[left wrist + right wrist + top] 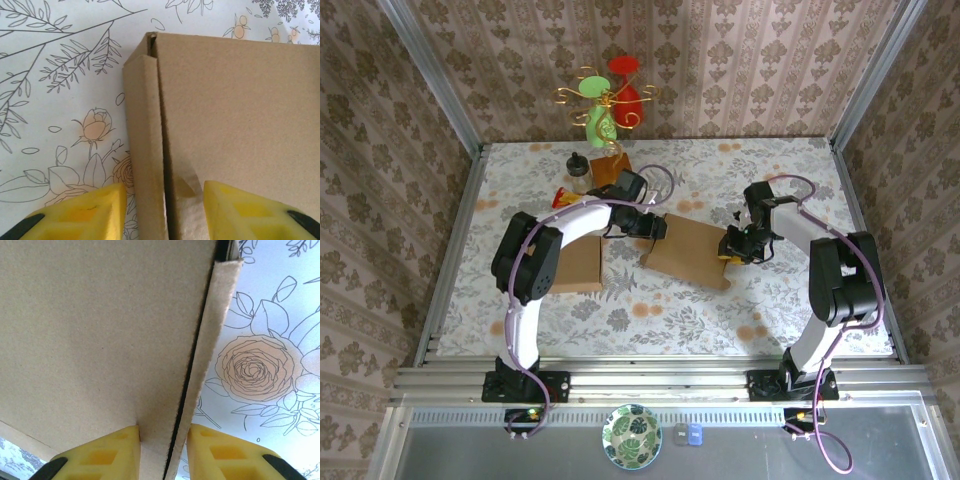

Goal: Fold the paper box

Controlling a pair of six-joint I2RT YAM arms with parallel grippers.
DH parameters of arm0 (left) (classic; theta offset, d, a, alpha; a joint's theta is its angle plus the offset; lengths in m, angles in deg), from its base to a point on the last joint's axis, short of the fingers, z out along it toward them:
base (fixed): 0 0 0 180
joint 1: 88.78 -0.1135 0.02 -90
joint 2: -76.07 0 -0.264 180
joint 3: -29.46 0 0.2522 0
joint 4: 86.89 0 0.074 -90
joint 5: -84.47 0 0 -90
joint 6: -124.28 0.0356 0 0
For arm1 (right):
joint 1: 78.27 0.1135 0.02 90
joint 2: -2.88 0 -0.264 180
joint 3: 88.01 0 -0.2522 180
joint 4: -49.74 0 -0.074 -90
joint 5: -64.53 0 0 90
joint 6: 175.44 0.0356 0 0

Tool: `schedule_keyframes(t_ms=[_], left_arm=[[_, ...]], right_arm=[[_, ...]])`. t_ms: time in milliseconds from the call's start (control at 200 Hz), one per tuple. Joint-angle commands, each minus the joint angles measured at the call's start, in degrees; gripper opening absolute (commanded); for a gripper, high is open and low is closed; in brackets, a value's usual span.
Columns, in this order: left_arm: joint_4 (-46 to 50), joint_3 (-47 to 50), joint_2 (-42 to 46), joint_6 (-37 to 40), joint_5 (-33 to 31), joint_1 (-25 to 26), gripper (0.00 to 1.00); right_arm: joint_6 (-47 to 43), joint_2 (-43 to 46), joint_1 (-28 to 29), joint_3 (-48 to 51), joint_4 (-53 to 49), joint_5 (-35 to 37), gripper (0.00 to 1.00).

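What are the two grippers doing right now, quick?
Left gripper: open, straddling an edge of the paper box.
Right gripper: partly open, closing on the paper box's other edge.

Brown cardboard box [685, 250], lying flat near the middle of the flowered table [650, 315], slightly skewed, broad plain panel facing up, narrow side flap [145, 150] folded along each short end, thin dark seam beside it
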Motion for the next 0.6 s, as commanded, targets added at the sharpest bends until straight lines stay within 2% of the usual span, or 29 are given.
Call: schedule_keyframes(t_ms=[0, 245, 595], left_arm=[[-1.48, 1.64, -0.38, -0.76, 1.23, 0.44, 0.44], [-2.89, 3.07, 0.62, -2.32, 1.76, 0.55, 0.35], [-4.88, 7.57, 3.54, -4.32, 1.72, 0.99, 0.28]], right_arm=[[-1.46, -1.78, 0.40, -1.40, -1.55, 0.26, 0.28], [-1.14, -2.80, 0.84, -2.12, -1.35, -0.47, 0.24], [-0.93, -3.12, 1.10, -2.04, -0.77, -1.22, 0.19]])
